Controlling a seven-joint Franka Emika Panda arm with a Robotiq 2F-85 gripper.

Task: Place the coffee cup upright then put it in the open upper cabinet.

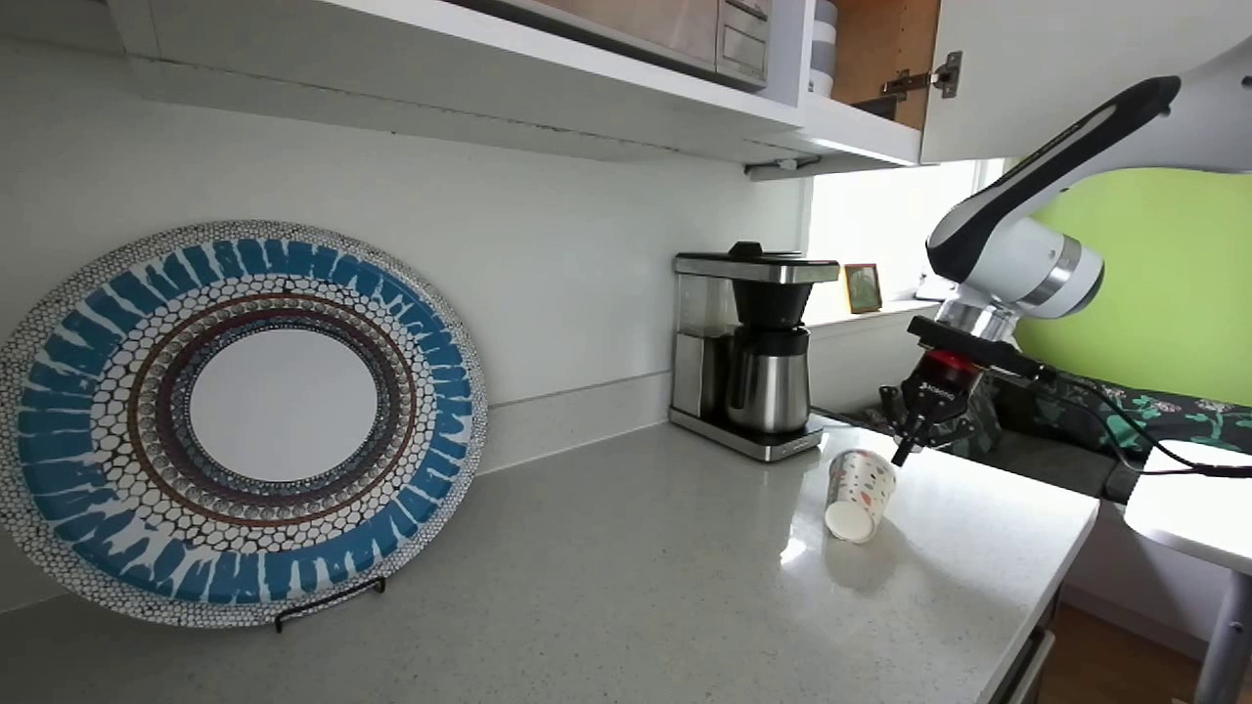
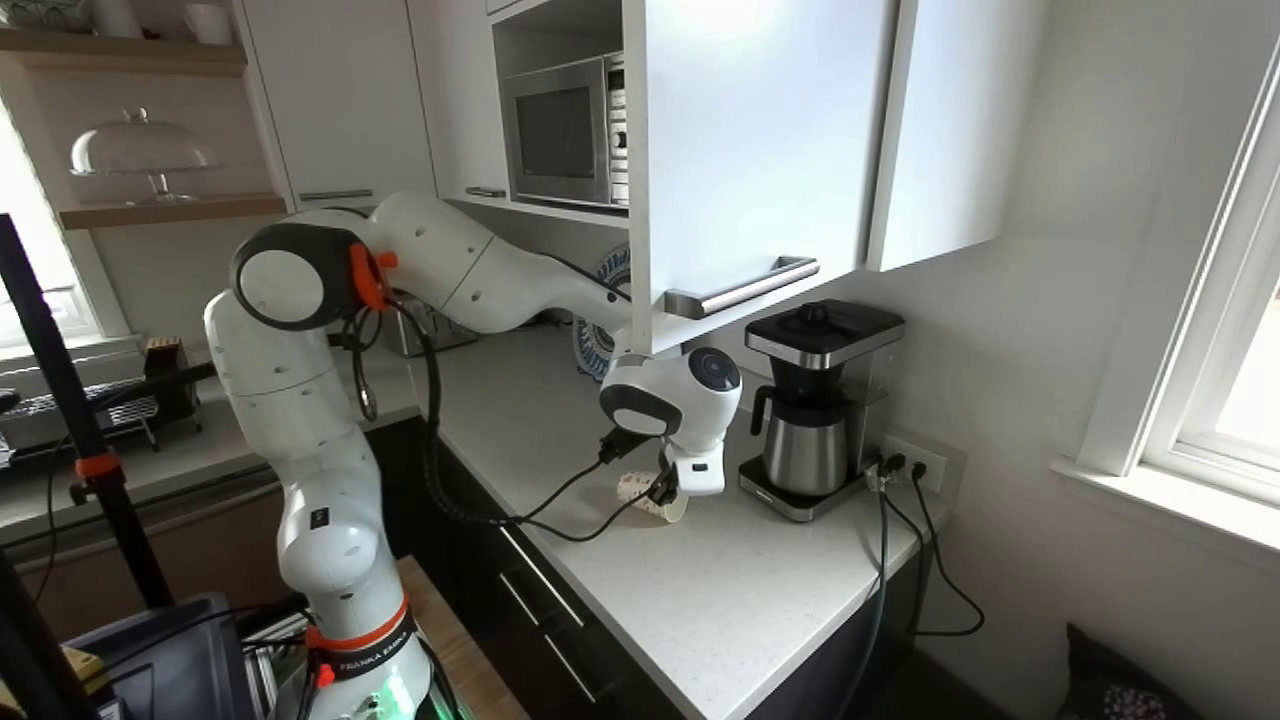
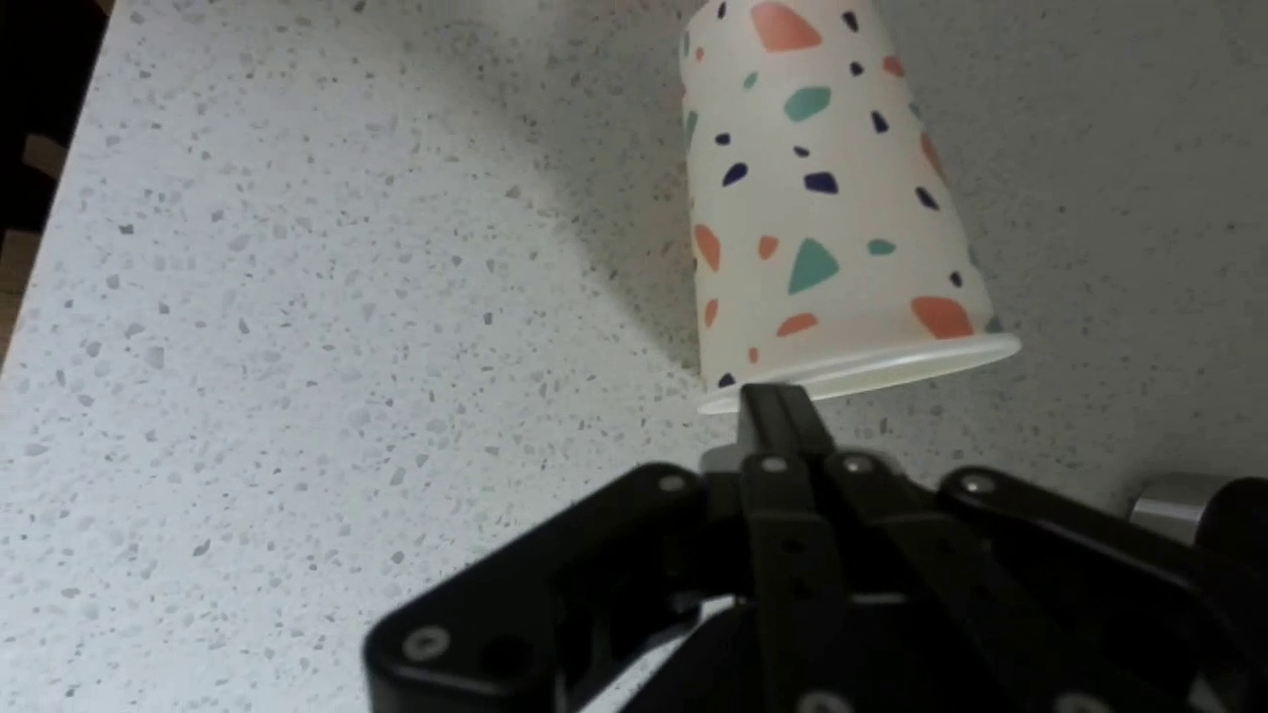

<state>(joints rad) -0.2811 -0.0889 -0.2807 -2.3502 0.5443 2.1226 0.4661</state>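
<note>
The coffee cup (image 1: 863, 494), white with orange, teal and dark flecks, lies on its side on the counter in both exterior views. Its rim faces my gripper (image 3: 778, 388) in the wrist view, where the cup (image 3: 817, 188) fills the upper middle. My two fingertips are together and overlap the rim's left part; no gap shows between them, and whether they pinch the rim I cannot tell. In an exterior view the gripper (image 1: 902, 456) points down right beside the rim end. The open upper cabinet (image 1: 861, 129) hangs above, its door swung out.
Beside the cup stands a black-and-steel coffee maker (image 1: 753, 362). A round blue patterned plate (image 1: 430, 323) leans on the wall. The cabinet door (image 2: 765, 150) juts out near the arm. A microwave (image 2: 560, 130) sits in the cabinet row. The counter's edge (image 1: 1042, 592) runs close by.
</note>
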